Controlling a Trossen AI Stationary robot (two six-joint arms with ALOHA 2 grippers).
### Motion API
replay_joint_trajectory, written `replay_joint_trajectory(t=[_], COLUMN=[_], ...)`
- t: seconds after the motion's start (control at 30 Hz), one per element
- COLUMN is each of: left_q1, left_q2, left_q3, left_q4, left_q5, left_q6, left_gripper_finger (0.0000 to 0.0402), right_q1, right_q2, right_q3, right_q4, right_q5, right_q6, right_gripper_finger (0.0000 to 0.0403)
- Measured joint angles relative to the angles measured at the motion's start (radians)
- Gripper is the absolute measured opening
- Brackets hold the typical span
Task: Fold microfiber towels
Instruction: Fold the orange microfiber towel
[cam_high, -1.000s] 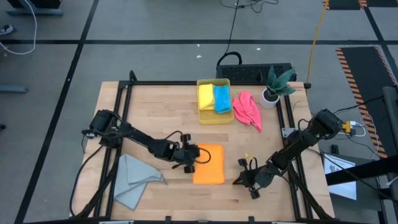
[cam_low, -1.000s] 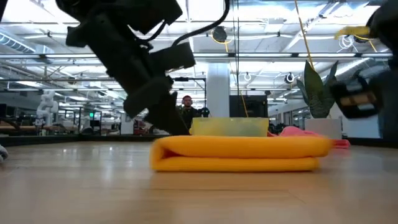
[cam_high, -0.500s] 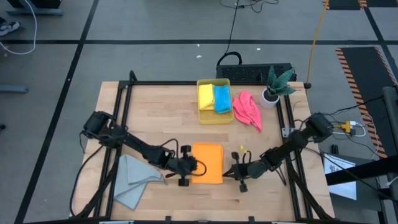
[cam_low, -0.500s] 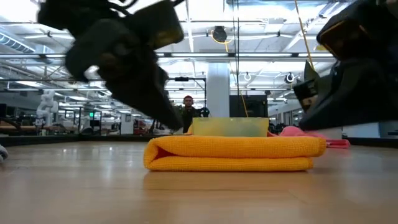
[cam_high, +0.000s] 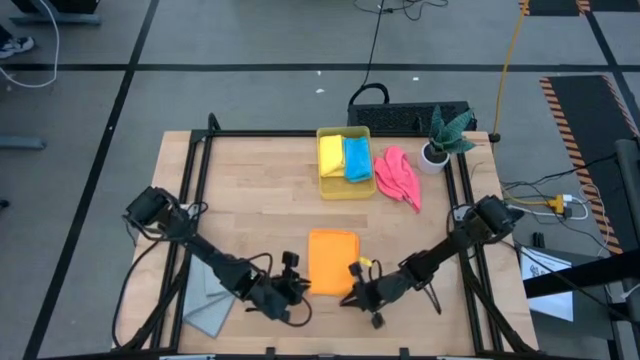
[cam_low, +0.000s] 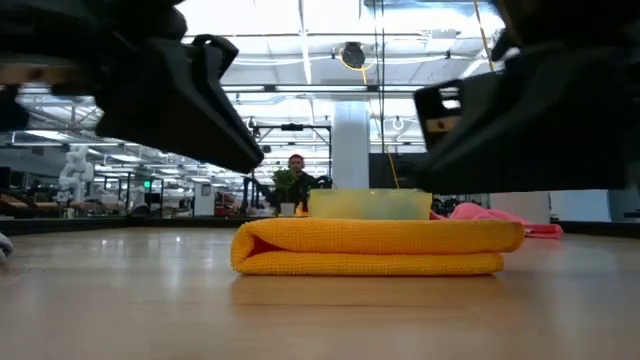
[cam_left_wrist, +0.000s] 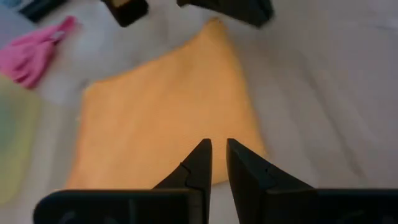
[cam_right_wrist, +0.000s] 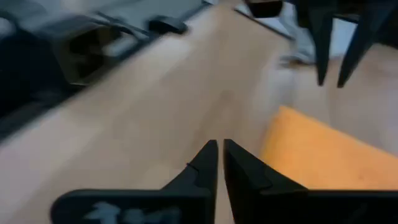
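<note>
Orange towel (cam_high: 333, 262) lies folded mid-desk, its long axis running front to back. Both grippers sit at its near edge, left gripper (cam_high: 297, 292) at one corner, right gripper (cam_high: 352, 296) at the other, equally near; jaws nearly together, holding nothing.

Five microfiber towels are counted: orange (cam_high: 333, 261), grey (cam_high: 205, 305), pink (cam_high: 397, 176), yellow (cam_high: 331, 156), blue (cam_high: 356, 158); one bin (cam_high: 343, 191); one plant (cam_high: 445, 134).
</note>
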Motion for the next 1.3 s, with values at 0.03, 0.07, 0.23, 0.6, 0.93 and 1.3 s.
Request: replay_joint_trajectory(t=[0.03,0.07,0.23,0.6,0.93,1.3], left_q1=[0.003,0.009,0.069,0.168,0.155,0.151], left_q2=[0.000,0.000,0.000,0.000,0.000,0.025], left_q3=[0.000,0.000,0.000,0.000,0.000,0.003], left_q4=[0.001,0.008,0.036,-0.178,-0.275,0.023], left_q5=[-0.019,-0.034,-0.028,-0.033,-0.079,0.110], left_q6=[-0.006,-0.007,-0.025,-0.273,-0.396,-0.108], left_gripper_finger=[0.0051,0.0051,0.0051,0.0051,0.0051,0.0051], right_q1=[-0.003,-0.004,-0.005,-0.028,-0.032,-0.026], right_q2=[0.003,0.004,0.003,0.061,0.091,0.000], right_q3=[0.020,0.042,0.158,0.189,0.190,0.188], right_q4=[-0.028,-0.064,-0.306,-0.355,-0.354,-0.396], right_q5=[0.031,0.063,0.167,0.176,0.200,0.039], right_q6=[-0.007,-0.014,-0.023,-0.002,-0.009,0.106], right_gripper_finger=[0.0028,0.0039,0.0100,0.0167,0.0094,0.0015])
